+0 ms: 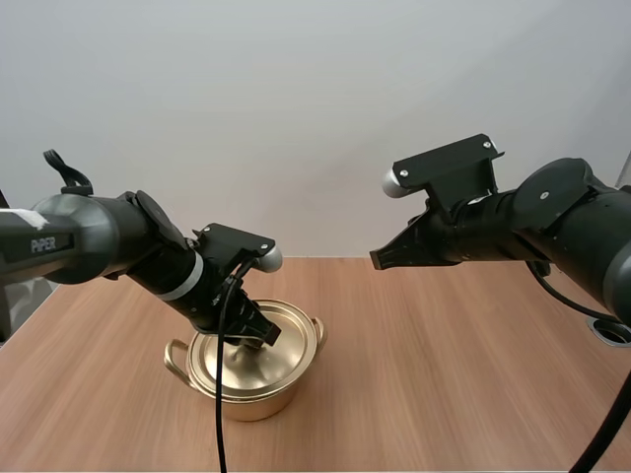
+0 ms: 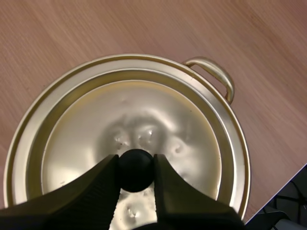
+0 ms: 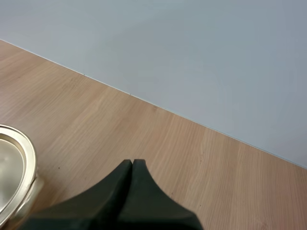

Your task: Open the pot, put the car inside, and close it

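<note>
The pot [image 1: 258,396] stands on the table [image 1: 444,374] at its left-front, about 7 o'clock from the table's middle in the high view. Its two handles lie on a line running roughly 8 to 2 o'clock. The lid [image 2: 144,120] lies within the pot's rim and looks seated, so the pot reads as closed. The black knob [image 2: 136,168] stands at the lid's centre, and that is where the coming move turns: the left gripper [image 2: 136,178] is right on it, fingers narrowed to the knob's width, one pad against each side.

The left arm reaches in from 9 o'clock and slopes down to the pot, wrist bent so the fingers meet the knob from above. Letting go of the knob looks like the next thing needed.

The right gripper [image 1: 380,258] hangs high above the table, well apart from the pot. The pot lies toward 8 o'clock from it. Its fingers are pressed together into one wedge with nothing between them.
</note>
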